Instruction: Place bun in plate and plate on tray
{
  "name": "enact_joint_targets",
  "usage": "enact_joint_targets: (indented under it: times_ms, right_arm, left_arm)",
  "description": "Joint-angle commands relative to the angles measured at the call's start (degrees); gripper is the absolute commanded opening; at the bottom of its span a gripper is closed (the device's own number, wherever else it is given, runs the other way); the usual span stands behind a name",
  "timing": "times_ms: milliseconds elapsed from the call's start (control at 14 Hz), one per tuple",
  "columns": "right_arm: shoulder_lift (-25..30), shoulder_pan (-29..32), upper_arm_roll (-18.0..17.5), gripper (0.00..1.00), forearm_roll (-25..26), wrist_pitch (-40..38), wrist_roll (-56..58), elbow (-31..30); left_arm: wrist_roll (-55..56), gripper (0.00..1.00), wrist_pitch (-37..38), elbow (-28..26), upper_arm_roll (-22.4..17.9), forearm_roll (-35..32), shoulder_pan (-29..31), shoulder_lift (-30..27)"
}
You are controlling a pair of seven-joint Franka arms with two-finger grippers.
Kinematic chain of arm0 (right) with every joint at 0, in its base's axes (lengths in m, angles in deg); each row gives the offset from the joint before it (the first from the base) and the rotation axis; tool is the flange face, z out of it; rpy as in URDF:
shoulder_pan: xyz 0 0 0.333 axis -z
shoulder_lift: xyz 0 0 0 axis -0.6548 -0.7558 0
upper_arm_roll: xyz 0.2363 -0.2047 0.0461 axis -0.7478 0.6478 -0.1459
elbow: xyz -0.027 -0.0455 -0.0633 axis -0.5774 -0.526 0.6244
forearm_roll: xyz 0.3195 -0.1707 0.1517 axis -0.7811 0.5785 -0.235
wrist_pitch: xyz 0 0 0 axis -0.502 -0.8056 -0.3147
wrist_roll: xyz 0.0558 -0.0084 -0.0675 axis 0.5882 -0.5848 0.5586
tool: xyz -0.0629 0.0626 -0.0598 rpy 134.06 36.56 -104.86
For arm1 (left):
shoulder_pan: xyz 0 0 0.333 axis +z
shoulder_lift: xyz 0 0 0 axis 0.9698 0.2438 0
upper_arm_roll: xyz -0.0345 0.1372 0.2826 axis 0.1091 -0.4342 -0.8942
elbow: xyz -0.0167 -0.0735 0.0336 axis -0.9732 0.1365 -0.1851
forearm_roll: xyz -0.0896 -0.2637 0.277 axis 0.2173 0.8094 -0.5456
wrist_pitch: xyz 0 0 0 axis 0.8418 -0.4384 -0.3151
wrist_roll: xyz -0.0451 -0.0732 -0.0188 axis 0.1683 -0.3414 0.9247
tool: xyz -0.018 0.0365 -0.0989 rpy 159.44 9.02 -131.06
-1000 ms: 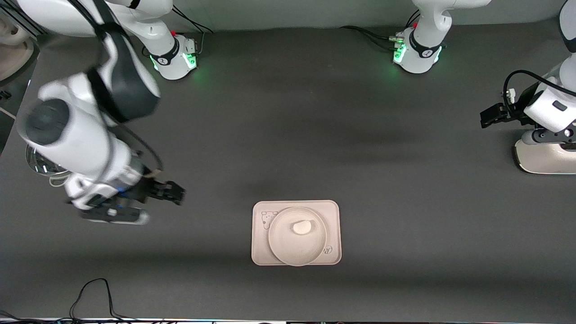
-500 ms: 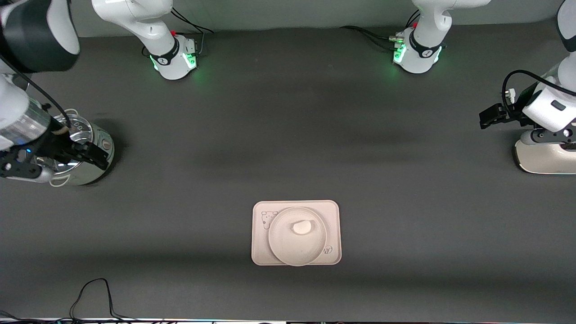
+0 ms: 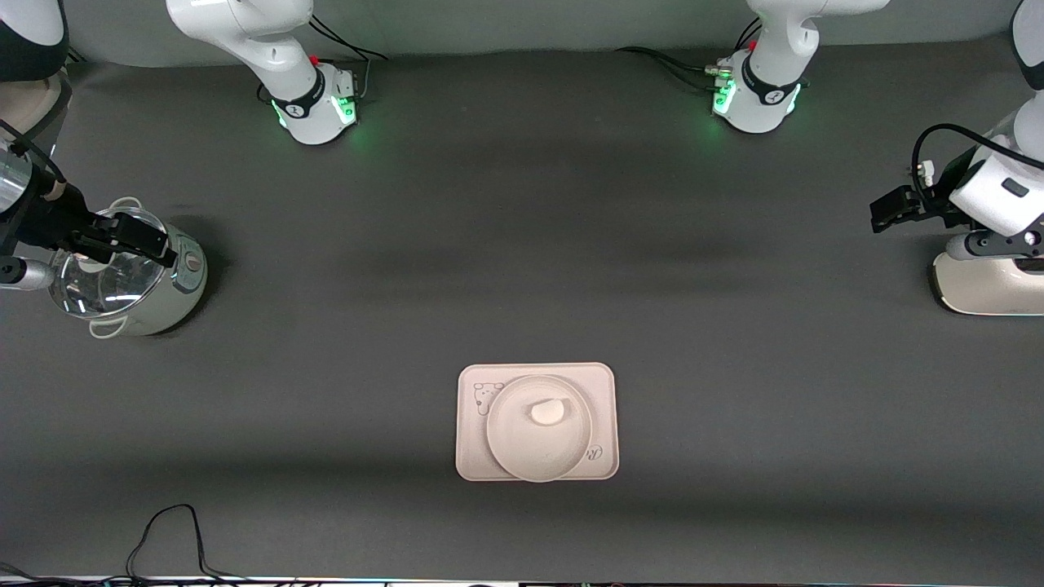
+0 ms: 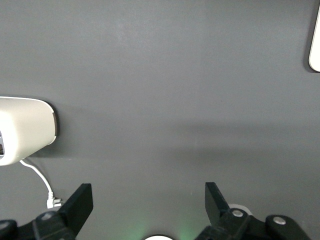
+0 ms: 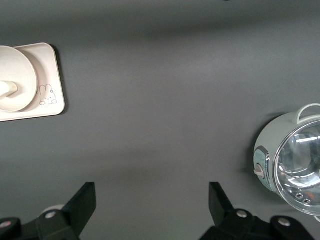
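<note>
table (image 3: 522, 244) dark grey, with both arm bases along its edge farthest from the front camera. right arm (image 3: 245, 24) bent out past the right arm's end of the table, wrist turned back inward. right gripper (image 3: 134, 238) up in the air over the glass lid of a pale green cooker (image 3: 167, 297), fingers (image 5: 82, 202) spread wide, holding nothing. left arm (image 3: 999, 191) folded at the left arm's end of the table, waiting. left gripper (image 3: 885, 210) over bare table near a white appliance (image 3: 987, 285), fingers (image 4: 80, 205) also spread wide and empty in the left wrist view.

tray (image 3: 603, 383) flat on the table, nearer to the front camera than both bases, about midway between the two ends, well apart from both grippers. plate (image 3: 522, 448) on the tray, its nearest rim just reaching over the tray's nearest edge, covering part of the rabbit drawing. bun (image 3: 546, 411) inside the plate, toward the part of it farther from the front camera.
</note>
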Motion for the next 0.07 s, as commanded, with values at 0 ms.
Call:
enact_joint_targets:
  times_ms: [0]
  right_arm:
    - [1.2, -0.4, 1.8, 1.0, -0.7, 0.3, 0.9, -2.8]
  left_arm:
    - [0.2, 1.0, 0.9, -0.4, 0.3, -0.3, 0.2, -1.2]
